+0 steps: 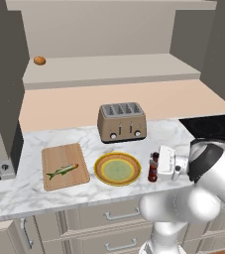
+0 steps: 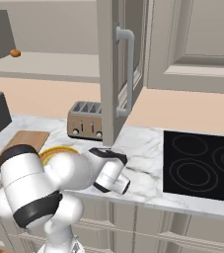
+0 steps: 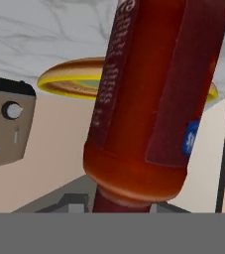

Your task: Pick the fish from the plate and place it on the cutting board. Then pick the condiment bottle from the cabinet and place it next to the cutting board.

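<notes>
While the white arm reaches low over the marble counter (image 1: 29,191), the gripper (image 1: 158,166) is closed on the condiment bottle (image 1: 153,168), which stands upright with its base on or just above the counter; I cannot tell if it touches. Far behind the gripper and higher up is the cabinet (image 1: 109,67), with a small orange round thing (image 1: 39,60) on its ledge. Behind the gripper and a little to its left stands the toaster (image 1: 122,122). Well to the left of the gripper lies the cutting board (image 1: 64,166), flat on the counter. Just to the left of the gripper, between it and the board, is the plate (image 1: 117,168). On the board lies the fish (image 1: 62,170), at a slant. In the hand view the bottle (image 3: 148,99) is very close, with the plate's yellow rim (image 3: 64,79) behind it.
</notes>
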{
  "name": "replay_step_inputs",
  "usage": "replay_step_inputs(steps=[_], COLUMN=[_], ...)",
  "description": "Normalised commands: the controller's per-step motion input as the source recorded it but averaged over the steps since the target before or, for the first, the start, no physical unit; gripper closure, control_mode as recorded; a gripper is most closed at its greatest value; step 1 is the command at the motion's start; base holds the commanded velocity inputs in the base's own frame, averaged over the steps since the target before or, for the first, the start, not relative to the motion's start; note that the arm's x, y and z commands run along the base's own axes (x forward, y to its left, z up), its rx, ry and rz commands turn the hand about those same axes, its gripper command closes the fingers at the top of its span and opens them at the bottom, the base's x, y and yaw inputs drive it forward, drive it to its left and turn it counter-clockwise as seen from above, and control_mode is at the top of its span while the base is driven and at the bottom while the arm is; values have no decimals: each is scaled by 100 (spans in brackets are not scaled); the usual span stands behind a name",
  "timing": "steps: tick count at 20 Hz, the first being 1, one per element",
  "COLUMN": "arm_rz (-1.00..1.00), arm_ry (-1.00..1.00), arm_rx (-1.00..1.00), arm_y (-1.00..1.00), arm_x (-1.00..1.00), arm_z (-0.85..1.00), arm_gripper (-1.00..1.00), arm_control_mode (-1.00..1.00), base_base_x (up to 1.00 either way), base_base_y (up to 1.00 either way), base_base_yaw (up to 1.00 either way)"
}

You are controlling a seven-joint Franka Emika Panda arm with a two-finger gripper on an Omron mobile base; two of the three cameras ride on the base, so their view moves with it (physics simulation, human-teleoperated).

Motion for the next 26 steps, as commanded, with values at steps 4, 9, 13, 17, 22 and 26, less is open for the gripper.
replay_step_inputs(steps=[4,9,13,17,22,26], arm_rz=[0,0,0,0,1,1], arm_ry=[0,0,0,0,0,0], arm_rx=[0,0,0,0,0,0], arm_y=[0,0,0,0,0,0], arm_x=[10,0,0,0,-6,-12], arm_z=[-27,-18,-5,-1,0,0], arm_gripper=[100,-100,-100,-100,-100,-100], arm_control_mode=[-100,-100,-100,-100,-100,-100], base_base_x=[0,0,0,0,0,0], base_base_y=[0,0,0,0,0,0], base_base_yaw=[0,0,0,0,0,0])
